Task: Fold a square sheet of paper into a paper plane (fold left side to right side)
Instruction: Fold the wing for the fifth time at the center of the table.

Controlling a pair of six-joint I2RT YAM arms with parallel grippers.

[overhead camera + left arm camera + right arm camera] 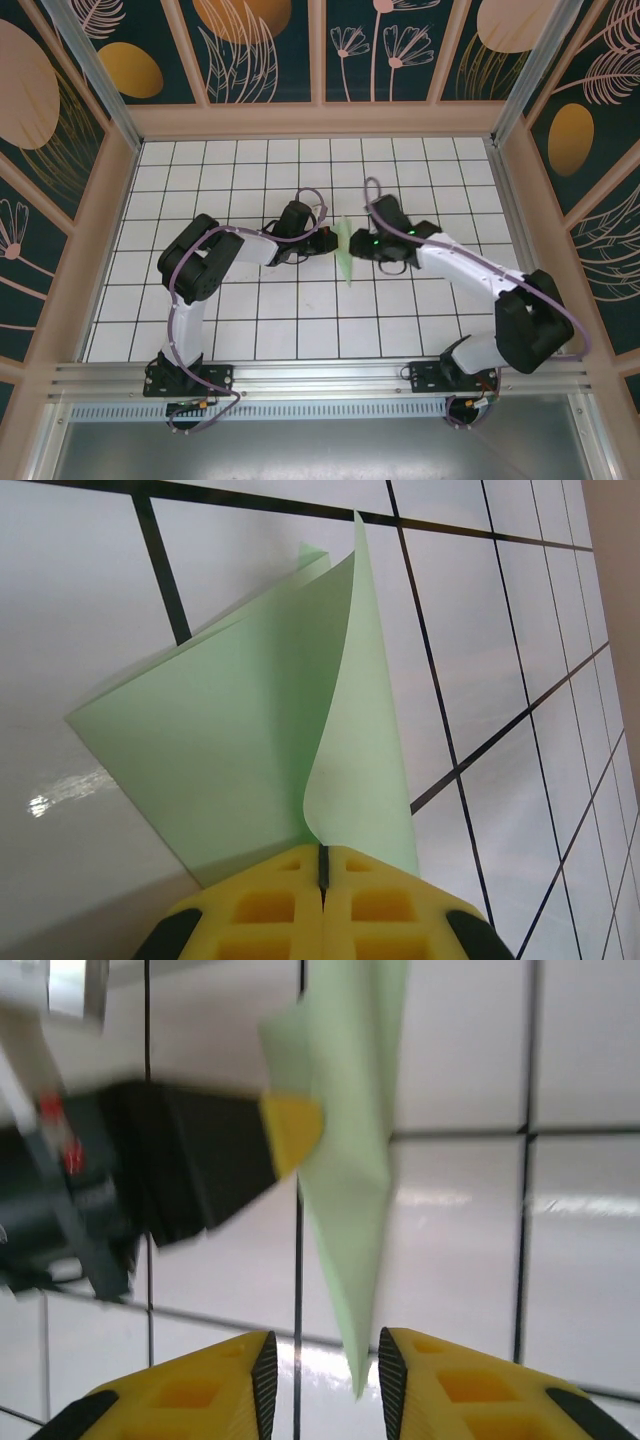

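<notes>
The left gripper [323,865] is clamped shut on an edge of the square sheet of paper [230,740], a creased green shape held on edge above the table [200,330]. The right gripper [322,1370] is parted, the paper's point beyond its fingers; it should close squarely, keeping layers aligned

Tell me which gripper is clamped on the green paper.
The left gripper, shut on the paper; the right gripper stands open.
</notes>
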